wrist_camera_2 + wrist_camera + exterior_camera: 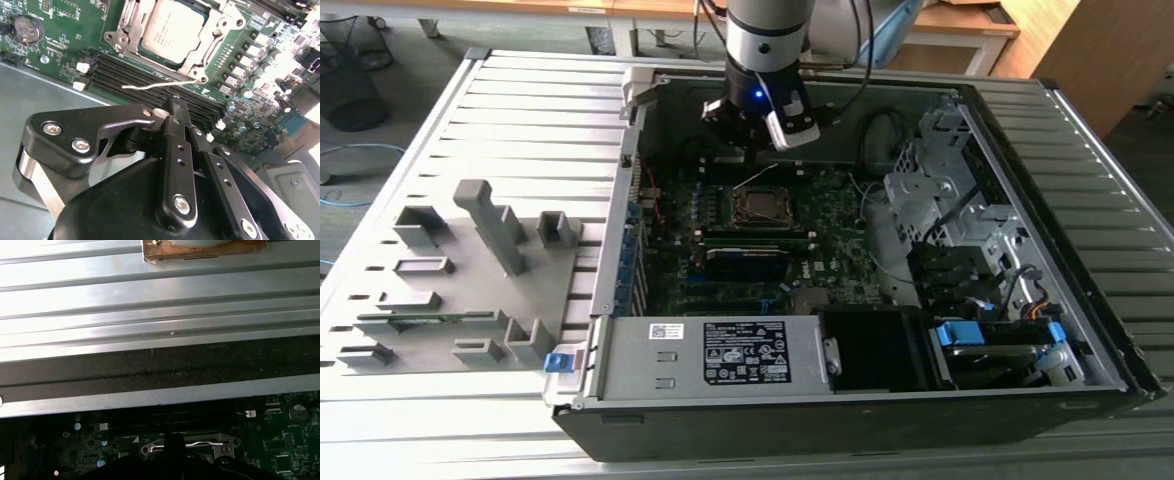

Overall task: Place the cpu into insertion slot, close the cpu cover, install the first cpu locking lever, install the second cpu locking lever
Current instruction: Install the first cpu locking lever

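The cpu point(172, 27) lies flat in its socket on the green motherboard, its dull silver top showing through the window of the cpu cover point(197, 54), which is folded down over it. A thin silvery locking lever point(160, 83) juts out sideways from the socket's corner over the memory slots. My gripper point(178, 106) hangs just above those slots beside the socket, its black fingers pressed together with nothing between them. In the exterior view the gripper point(744, 150) is over the back of the open computer case, just behind the cpu point(758, 207).
Black memory slots point(145, 75) run along the socket, with a coin battery point(26, 29) nearby. The case holds a power supply point(707, 352) at the front and drive cages point(947, 200) on the exterior view's right. Grey fixture blocks point(467, 270) stand on the slatted table.
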Available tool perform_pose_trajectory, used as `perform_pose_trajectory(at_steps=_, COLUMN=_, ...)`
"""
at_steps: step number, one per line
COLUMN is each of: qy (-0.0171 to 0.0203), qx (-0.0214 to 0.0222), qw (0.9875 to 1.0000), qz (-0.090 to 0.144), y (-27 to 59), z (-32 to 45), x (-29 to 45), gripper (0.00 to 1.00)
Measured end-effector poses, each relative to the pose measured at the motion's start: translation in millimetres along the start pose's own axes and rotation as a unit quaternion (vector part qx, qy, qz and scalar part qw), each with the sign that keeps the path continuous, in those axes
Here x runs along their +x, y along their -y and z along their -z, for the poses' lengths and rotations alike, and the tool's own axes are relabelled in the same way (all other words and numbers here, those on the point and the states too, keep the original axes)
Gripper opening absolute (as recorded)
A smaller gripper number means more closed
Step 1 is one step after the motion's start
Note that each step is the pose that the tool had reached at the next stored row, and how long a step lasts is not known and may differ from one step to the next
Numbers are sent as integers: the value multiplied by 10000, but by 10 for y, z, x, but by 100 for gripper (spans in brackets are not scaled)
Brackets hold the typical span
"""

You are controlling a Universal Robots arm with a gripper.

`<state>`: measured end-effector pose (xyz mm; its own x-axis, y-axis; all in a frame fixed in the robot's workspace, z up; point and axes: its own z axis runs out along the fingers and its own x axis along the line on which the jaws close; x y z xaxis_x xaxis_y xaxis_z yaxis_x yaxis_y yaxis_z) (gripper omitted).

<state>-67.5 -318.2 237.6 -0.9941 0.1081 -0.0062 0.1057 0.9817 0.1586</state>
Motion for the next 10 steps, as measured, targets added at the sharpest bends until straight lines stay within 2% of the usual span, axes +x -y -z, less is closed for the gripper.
perform_pose_trajectory(at_steps=5, qy=2, qx=1, qw=10000, qz=-16, y=-3, z=-11, x=-45, gripper=11)
perform_pose_trajectory(at_steps=10, qy=4, qx=2, qw=10000, qz=-32, y=-3, z=-20, x=-59, gripper=11)
